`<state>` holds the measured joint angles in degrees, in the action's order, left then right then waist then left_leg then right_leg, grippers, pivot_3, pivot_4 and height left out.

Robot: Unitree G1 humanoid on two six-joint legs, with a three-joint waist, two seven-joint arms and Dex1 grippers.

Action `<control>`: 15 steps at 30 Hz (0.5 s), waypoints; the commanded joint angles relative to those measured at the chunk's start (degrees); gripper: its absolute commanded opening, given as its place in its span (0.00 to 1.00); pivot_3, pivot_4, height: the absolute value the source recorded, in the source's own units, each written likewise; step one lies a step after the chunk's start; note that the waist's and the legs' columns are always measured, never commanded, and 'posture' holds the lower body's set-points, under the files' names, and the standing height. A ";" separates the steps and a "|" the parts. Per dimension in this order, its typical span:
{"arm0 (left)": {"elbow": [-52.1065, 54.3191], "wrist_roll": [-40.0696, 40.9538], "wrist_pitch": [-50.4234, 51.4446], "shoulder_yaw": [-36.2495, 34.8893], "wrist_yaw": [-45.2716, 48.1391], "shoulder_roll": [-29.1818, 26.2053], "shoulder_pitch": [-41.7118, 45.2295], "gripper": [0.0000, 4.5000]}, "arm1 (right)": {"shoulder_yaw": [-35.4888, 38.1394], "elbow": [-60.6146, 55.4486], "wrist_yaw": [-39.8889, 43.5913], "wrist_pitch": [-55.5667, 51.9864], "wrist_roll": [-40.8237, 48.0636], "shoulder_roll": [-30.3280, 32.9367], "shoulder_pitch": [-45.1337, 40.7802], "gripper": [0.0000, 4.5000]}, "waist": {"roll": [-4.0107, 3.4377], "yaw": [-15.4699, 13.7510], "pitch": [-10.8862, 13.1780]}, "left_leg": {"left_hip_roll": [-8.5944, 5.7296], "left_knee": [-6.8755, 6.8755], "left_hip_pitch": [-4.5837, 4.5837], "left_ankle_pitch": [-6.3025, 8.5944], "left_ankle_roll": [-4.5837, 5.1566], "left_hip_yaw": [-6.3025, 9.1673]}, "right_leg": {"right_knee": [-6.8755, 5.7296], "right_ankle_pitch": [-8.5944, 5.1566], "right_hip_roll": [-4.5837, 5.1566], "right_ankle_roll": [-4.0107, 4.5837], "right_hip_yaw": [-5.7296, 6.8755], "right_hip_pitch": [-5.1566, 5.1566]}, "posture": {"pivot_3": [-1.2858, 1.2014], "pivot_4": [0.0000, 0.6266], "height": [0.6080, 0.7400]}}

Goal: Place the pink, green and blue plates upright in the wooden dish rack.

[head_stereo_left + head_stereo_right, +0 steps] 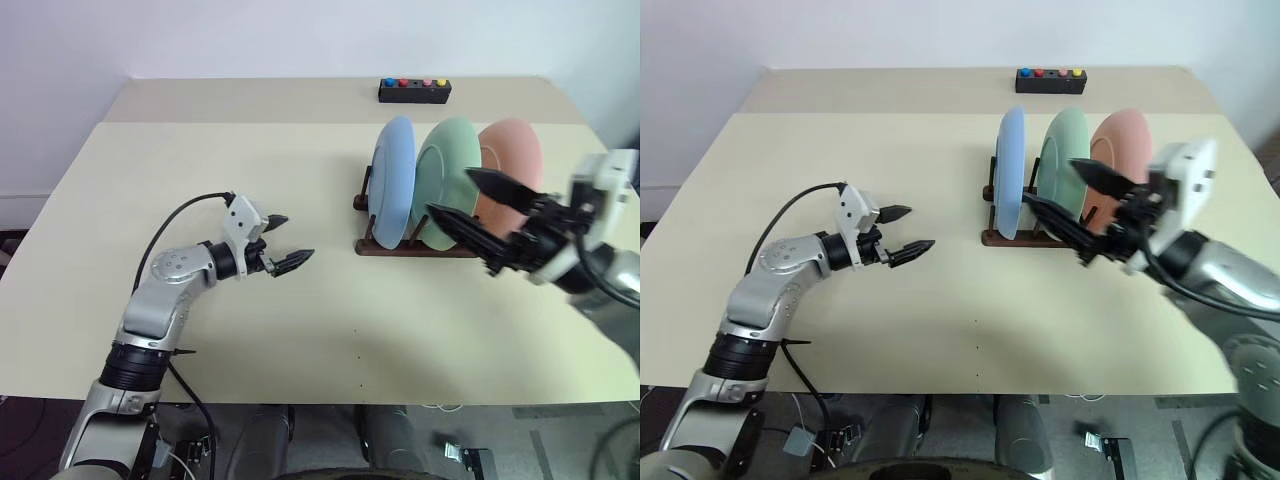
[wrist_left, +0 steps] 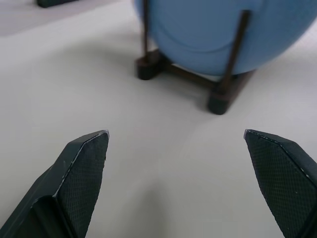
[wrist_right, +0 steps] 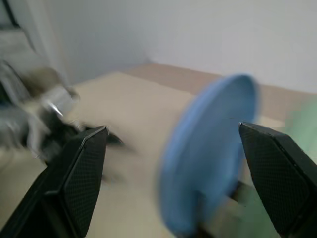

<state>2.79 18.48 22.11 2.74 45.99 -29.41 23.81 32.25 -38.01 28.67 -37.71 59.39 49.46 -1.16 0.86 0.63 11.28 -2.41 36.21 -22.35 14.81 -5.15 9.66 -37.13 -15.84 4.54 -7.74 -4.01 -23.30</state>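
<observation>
Wooden dish rack (image 1: 415, 247) lengthwise left-right, three plates upright, faces sideways; left tool (image 1: 284, 243) and right tool (image 1: 478, 214) agape, empty.

You'll find the blue plate (image 1: 396, 180), green plate (image 1: 446, 175) and pink plate (image 1: 512, 165) all standing upright on edge, side by side in that order left to right, in the dark brown wooden dish rack (image 1: 400, 247), right of frame centre.
</observation>
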 commanded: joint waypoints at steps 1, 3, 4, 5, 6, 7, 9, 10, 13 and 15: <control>-1.17 -1.27 -3.42 -3.44 -0.34 -2.27 0.38 1.00 | 10.69 3.75 10.43 4.91 -6.72 1.28 8.51 0.95 | 0.00 0.01 0.00 | 0.00 0.00 0.02 0.00 0.00 -0.01 | 0.00 0.00 0.00 0.00 0.00 0.02 | 0.52 0.24 1.00; -2.53 -2.20 -5.26 -4.53 -0.71 -3.48 -0.03 1.00 | 13.95 6.89 14.87 7.48 -10.41 0.95 13.67 0.95 | -0.01 0.09 0.00 | 0.00 0.00 0.07 0.01 0.01 -0.03 | 0.01 0.00 0.00 0.00 0.00 0.09 | 0.52 0.24 1.00; -2.99 -2.73 -6.33 -4.86 -0.95 -3.88 -0.26 1.00 | 14.76 8.52 16.54 8.93 -12.36 0.71 15.58 0.95 | 0.00 0.21 0.00 | 0.00 0.01 0.09 0.01 0.01 -0.07 | 0.00 0.00 0.01 0.00 -0.03 0.09 | 0.52 0.24 1.00; -3.70 -3.22 -8.29 -5.37 -1.00 -4.17 -0.62 1.00 | 14.93 10.06 17.88 10.55 -14.67 0.42 17.41 0.95 | 0.00 0.28 0.00 | 0.01 0.01 0.13 0.01 0.01 -0.07 | 0.00 0.00 0.00 0.00 -0.03 0.11 | 0.52 0.24 1.00; -4.15 -3.38 -9.99 -5.86 -1.00 -4.07 -1.00 1.00 | 14.92 11.81 19.21 12.27 -16.85 0.16 18.92 0.95 | 0.00 0.27 -0.01 | 0.02 0.00 0.14 0.01 0.01 -0.09 | 0.00 0.00 0.00 0.00 -0.03 0.12 | 0.52 0.24 1.00; -4.55 -3.69 -11.39 -6.16 -1.06 -4.09 -1.49 1.00 | 14.72 13.82 20.48 14.28 -18.90 -0.31 20.17 0.95 | 0.00 0.29 0.00 | 0.02 0.00 0.18 0.01 0.01 -0.08 | 0.00 0.00 0.00 0.00 -0.03 0.16 | 0.52 0.24 1.00; -5.52 -4.27 -13.50 -6.40 -1.06 -4.41 -2.45 1.00 | 14.29 17.11 22.06 16.64 -21.26 -1.26 21.67 0.95 | 0.00 0.20 0.00 | 0.02 0.01 0.19 0.00 0.01 -0.09 | 0.01 0.00 0.00 0.00 -0.04 0.18 | 0.52 0.24 1.00; -5.73 -4.45 -14.46 -6.44 -1.09 -4.43 -3.01 1.00 | 14.04 18.71 22.86 17.86 -22.42 -1.60 22.19 0.95 | -0.01 0.20 0.00 | 0.02 0.01 0.20 0.00 0.01 -0.09 | 0.01 0.00 0.00 0.00 -0.04 0.19 | 0.52 0.24 1.00; -6.48 -4.93 -17.12 -6.74 -0.62 -4.88 -5.46 1.00 | 13.46 22.09 25.00 21.70 -25.22 -2.91 23.26 0.95 | -0.01 0.26 -0.01 | 0.02 -0.01 0.21 0.00 0.01 -0.10 | 0.01 0.00 0.01 0.00 -0.05 0.18 | 0.52 0.24 1.00; -6.55 -5.13 -18.65 -6.79 -0.30 -5.19 -7.03 1.00 | 13.83 24.04 26.31 23.05 -25.23 -3.48 23.05 0.95 | -0.01 0.33 -0.01 | 0.02 -0.02 0.22 0.00 0.01 -0.10 | 0.01 0.00 0.01 0.00 -0.06 0.19 | 0.52 0.24 1.00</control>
<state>-4.51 13.54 5.63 -2.40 45.30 -33.72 17.25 45.05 -14.61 53.78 -16.82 34.36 46.10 22.01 0.84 0.96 11.27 -2.38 36.19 -22.12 14.82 -5.14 9.57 -37.12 -15.84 4.55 -7.74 -4.07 -23.11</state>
